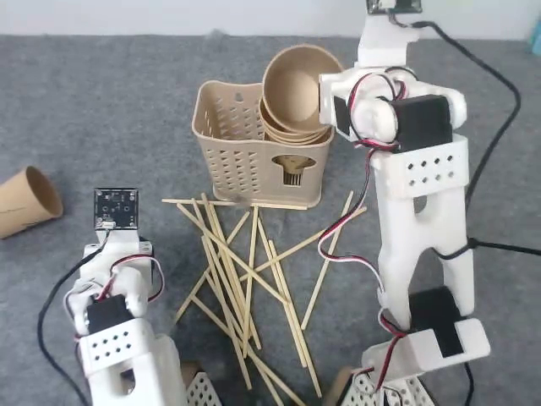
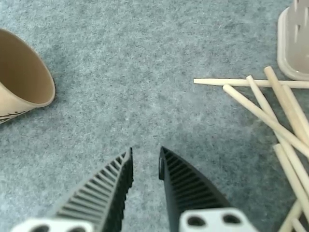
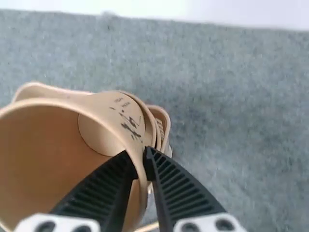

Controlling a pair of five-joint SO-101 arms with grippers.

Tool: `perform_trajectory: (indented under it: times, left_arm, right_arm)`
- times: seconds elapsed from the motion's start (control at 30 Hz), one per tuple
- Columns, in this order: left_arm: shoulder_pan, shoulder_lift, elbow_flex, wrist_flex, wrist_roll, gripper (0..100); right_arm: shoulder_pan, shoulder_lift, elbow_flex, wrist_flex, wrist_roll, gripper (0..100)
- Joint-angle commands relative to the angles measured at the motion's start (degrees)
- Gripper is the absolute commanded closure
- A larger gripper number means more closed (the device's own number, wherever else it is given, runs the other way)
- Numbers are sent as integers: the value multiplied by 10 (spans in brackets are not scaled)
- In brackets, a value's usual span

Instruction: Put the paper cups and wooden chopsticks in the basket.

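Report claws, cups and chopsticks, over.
Right claw shut on paper cup rim at basket. Left claw open, empty. Chopsticks loose on carpet; tipped cup near left arm.

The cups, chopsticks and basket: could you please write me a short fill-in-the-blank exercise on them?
1. The right gripper is ____ on the rim of a cup at the basket.
2. The chopsticks lie scattered on the ____ mat.
3. The lone cup by the left gripper lies on its ____.
Missing words: shut; grey; side.
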Motion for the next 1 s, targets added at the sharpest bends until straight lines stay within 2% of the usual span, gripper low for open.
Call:
perform_trajectory:
  times: [0.0,0.1,0.3,0.4,0.63,0.77,0.87,0.97]
  left_arm:
    - [4,-11,-2,-14,-6,913]
    - [4,-11,-2,-19,-6,913]
    - [3,-7,-1,-25,-6,913]
    - [4,-7,-1,-25,-6,913]
    - [4,-11,3,-25,-6,913]
    - [4,-11,3,-25,-6,913]
    - [4,-11,3,-25,-6,913]
    - [4,-11,3,-25,-6,913]
  right_arm:
    - [-3,1,-20,4,12,992]
    - [-3,24,-24,5,14,963]
    - [-7,46,-27,-1,12,645]
    - [-11,35,-66,0,8,572]
    - [-18,-30,-173,34,8,571]
    - [-18,-61,-185,93,7,578]
    - [-32,-72,-180,124,7,689]
    - [-46,-89,-156,124,7,919]
